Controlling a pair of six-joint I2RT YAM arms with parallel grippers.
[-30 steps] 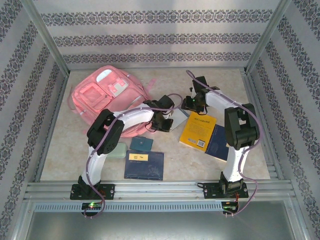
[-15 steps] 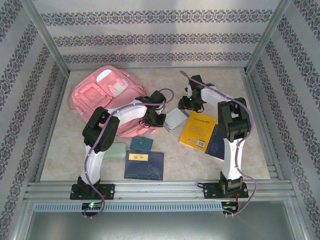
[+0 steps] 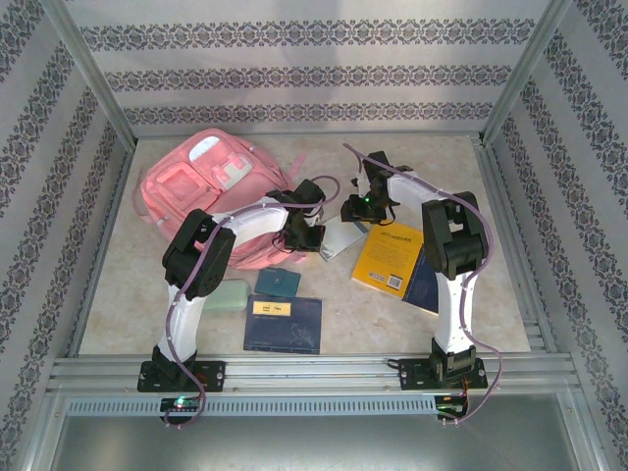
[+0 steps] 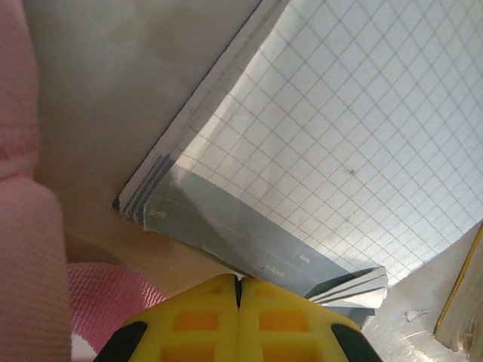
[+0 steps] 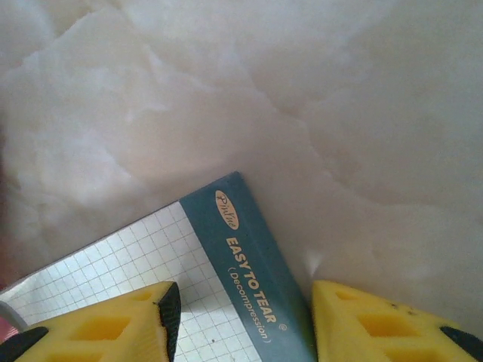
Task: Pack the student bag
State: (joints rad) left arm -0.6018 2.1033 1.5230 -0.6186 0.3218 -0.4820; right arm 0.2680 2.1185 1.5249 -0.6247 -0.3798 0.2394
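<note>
The student bag (image 3: 211, 191), a big pink backpack, lies at the back left, and its pink fabric (image 4: 23, 226) borders the left wrist view. A grid-paper notepad (image 3: 339, 238) with a teal binding strip lies just right of the bag. My left gripper (image 3: 312, 232) is shut, its yellow tips (image 4: 238, 290) right at the notepad's (image 4: 317, 151) near edge with nothing seen between them. My right gripper (image 3: 355, 208) is open and low over the pad's far corner, and in the right wrist view the gripper (image 5: 245, 324) straddles the teal strip of the notepad (image 5: 249, 256).
A yellow book (image 3: 388, 257) lies on a dark blue book (image 3: 429, 282) right of the pad. A teal card (image 3: 278, 283), a pale green case (image 3: 228, 294) and a dark blue notebook (image 3: 285, 324) lie nearer the front. Patterned walls enclose the marble tabletop (image 3: 147, 294).
My right gripper has swung left and now sits over the notepad's far corner. My left gripper has pulled back a little toward the bag, and the pad has shifted slightly left.
</note>
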